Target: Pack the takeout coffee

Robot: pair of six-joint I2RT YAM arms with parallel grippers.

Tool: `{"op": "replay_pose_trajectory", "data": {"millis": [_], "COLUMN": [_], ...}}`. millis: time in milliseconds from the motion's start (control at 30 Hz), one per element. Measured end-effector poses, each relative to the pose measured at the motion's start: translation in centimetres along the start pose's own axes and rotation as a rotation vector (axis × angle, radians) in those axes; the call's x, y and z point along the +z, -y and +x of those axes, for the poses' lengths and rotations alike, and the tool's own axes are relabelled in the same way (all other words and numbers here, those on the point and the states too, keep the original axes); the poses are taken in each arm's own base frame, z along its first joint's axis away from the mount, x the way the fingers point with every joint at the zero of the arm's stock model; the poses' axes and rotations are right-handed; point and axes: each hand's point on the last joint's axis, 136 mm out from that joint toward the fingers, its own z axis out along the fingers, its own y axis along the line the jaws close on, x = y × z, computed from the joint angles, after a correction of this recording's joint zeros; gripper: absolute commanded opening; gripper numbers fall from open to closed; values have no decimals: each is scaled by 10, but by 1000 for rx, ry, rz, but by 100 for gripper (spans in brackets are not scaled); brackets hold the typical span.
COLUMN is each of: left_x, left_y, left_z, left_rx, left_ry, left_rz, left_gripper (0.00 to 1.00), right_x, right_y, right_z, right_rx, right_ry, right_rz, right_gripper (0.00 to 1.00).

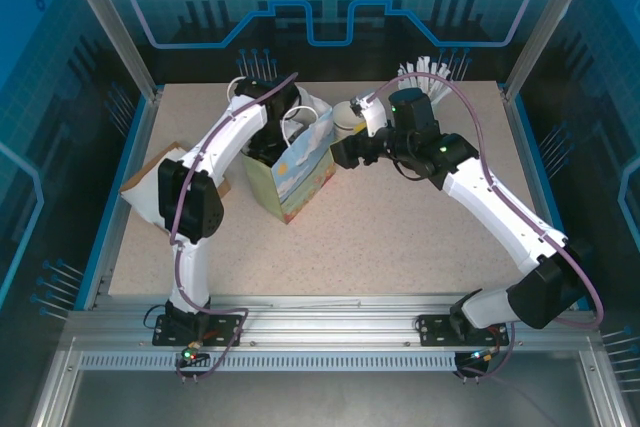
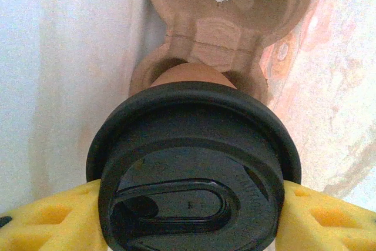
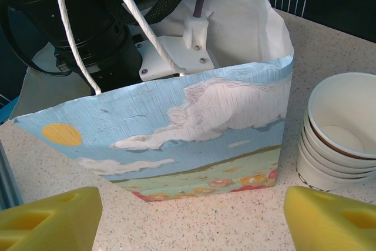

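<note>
The takeout coffee, a brown paper cup under a round black lid, is close to the left wrist camera. My left gripper is shut on it, with yellow pads pressing each side of the lid. The cup's lower end reaches into a round pocket of the brown pulp cup carrier at the bottom of the paper bag. In the top view my left arm dips into that bag. My right gripper hovers open over the table, facing the bag's sky-and-clouds side.
A stack of lidless white cups stands just right of the bag, close to my right gripper. The bag's white cord handles stand up. A brown cardboard piece lies at the left edge. White sticks fan out at the back.
</note>
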Motion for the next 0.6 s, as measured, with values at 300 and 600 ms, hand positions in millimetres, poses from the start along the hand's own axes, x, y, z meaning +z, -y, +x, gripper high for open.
{"op": "replay_pose_trajectory", "data": {"millis": [300, 600], "left_x": [2, 4], "left_y": [0, 0], "left_z": [0, 0], "left_rx": [-1, -1], "left_ry": [-6, -10], "left_rz": [3, 3], "left_gripper": [38, 38], "right_x": [0, 1], "right_y": [0, 1], "right_z": [0, 1], "right_rx": [0, 2], "right_ry": [0, -5], "right_rz": [2, 3], "right_gripper": [83, 83]}}
